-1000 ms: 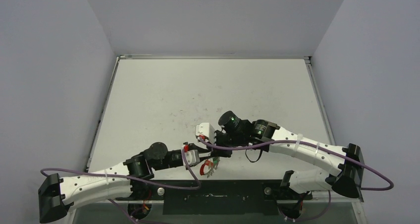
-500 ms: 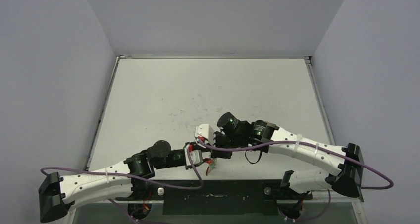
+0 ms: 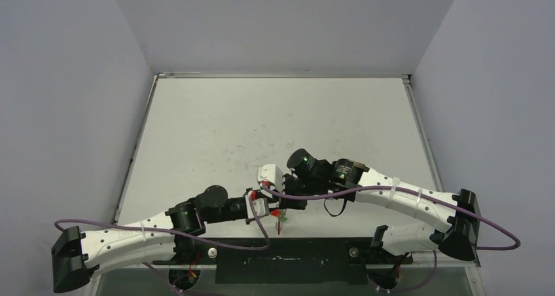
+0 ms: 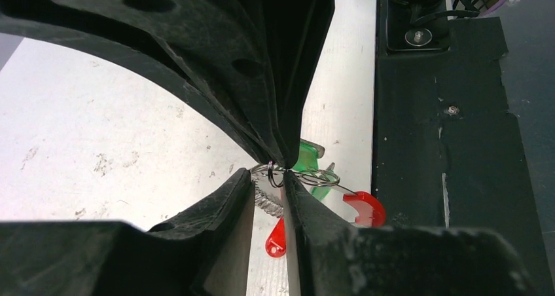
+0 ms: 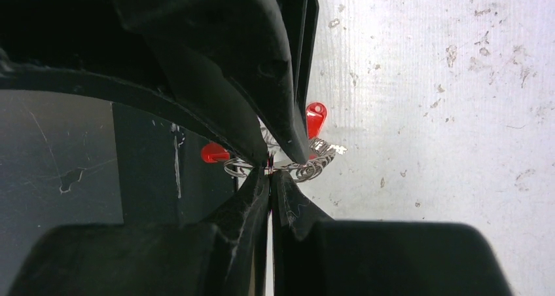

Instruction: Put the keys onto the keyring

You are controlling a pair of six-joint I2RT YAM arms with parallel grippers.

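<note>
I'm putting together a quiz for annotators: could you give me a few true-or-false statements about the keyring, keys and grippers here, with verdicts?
1. The right gripper is shut. True.
2. The keyring is at the far edge of the table. False: it is at the near edge, close to the arm bases.
3. The keys have green heads. True.
4. The keyring's sleeve is blue. False: it is red.
5. The two grippers are far apart. False: the left gripper meets the right gripper tip to tip at the keyring.
</note>
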